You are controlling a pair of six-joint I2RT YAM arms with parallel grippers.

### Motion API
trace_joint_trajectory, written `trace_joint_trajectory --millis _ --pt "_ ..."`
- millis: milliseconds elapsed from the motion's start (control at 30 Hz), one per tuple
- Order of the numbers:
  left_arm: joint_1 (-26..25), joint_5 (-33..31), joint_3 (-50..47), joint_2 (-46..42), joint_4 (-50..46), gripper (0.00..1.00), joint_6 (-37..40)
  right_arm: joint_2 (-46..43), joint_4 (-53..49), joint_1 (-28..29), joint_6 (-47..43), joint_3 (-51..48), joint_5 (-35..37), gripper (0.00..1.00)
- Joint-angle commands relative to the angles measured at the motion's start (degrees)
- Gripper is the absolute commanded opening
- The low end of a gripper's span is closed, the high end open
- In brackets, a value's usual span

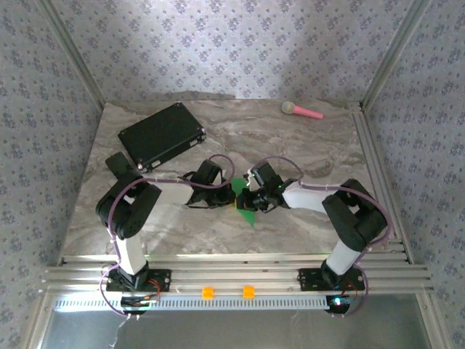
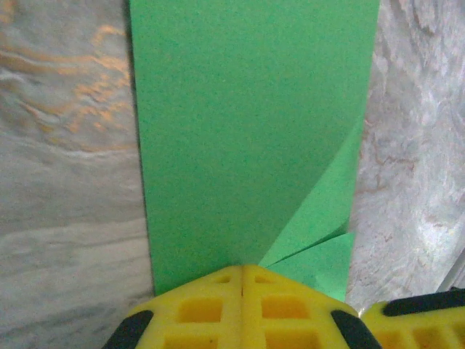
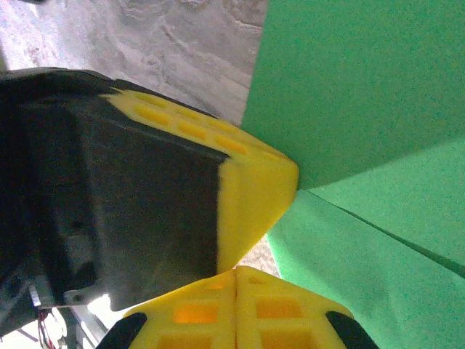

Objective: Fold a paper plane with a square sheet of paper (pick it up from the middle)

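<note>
Paper (image 1: 247,214), green and partly folded with diagonal creases, lies flat on the marble surface (image 1: 305,145), nearer the arm bases than the black case (image 1: 161,134) and to its right. Left claw (image 2: 242,276): fingers together, tips on the paper's edge. Right claw (image 3: 236,275): fingers together, just beside the left claw at the paper. Whether either pinches the paper cannot be told.

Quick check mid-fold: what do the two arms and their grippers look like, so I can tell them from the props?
The left arm and right arm have bulky black joints, white link sections and thin purple cables looping along them. The left gripper and right gripper carry yellow fingers with square recesses and black corner patches.
</note>
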Motion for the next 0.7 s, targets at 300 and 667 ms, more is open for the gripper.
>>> trace_joint_trajectory --millis 300,667 --pt "0.33 -1.4 -0.83 2.83 -3.48 0.0 0.02 -1.3 1.15 -0.57 1.13 -7.68 1.37 0.07" --pt "0.77 -2.31 -0.56 3.51 -4.9 0.0 0.37 -7.31 -4.54 -2.14 -2.76 -12.01 -2.22 0.11"
